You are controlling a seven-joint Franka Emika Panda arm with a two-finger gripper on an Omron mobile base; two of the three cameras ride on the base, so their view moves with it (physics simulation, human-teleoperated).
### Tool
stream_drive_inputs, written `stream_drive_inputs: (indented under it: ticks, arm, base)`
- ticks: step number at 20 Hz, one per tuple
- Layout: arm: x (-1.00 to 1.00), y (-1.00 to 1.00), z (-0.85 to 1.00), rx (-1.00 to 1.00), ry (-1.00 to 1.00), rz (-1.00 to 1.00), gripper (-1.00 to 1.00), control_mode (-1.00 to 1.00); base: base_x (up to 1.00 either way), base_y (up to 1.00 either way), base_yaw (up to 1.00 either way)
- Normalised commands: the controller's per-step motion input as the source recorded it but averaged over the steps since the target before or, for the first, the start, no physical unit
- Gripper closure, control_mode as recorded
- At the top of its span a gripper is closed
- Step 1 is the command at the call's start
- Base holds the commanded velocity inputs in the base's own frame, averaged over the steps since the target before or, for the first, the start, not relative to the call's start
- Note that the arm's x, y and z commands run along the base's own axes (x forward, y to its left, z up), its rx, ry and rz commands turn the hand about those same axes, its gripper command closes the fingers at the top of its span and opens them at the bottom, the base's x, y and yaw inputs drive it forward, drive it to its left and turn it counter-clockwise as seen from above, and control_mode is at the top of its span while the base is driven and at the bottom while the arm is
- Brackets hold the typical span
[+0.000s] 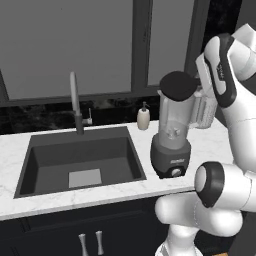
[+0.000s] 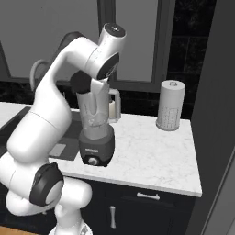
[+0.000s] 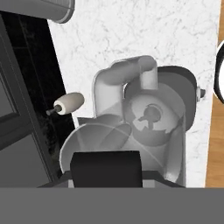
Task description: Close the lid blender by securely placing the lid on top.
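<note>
Lid (image 1: 178, 85) tilted over blender (image 1: 171, 142) jar mouth — gripper (image 3: 106, 168) clamped on it

My arm (image 2: 50, 114) rises from the base, bends at the elbow and reaches forward, wrist turned down. My hand (image 1: 212, 75) hangs high, pointing slantwise down. My gripper (image 3: 106, 168) is clamped narrow on the lid (image 1: 178, 85), which shows tilted in the left base view and edge-on at my fingertips in the hand view.

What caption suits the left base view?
The gripper holds the black lid tilted over the blender beside the sink.
</note>
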Motion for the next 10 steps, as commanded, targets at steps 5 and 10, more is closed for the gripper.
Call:
stream_drive_inputs:
  ticks: [5, 10]
  arm:
    - [0.2, -0.27, 0.0, -0.01, 0.08, 0.0, 1.0, -1.0]
    - [0.19, -0.23, 0.0, 0.0, 0.06, 0.0, 1.0, -1.0]
  base:
    - [0.0, 0.0, 0.0]
    - [0.0, 0.0, 0.0]
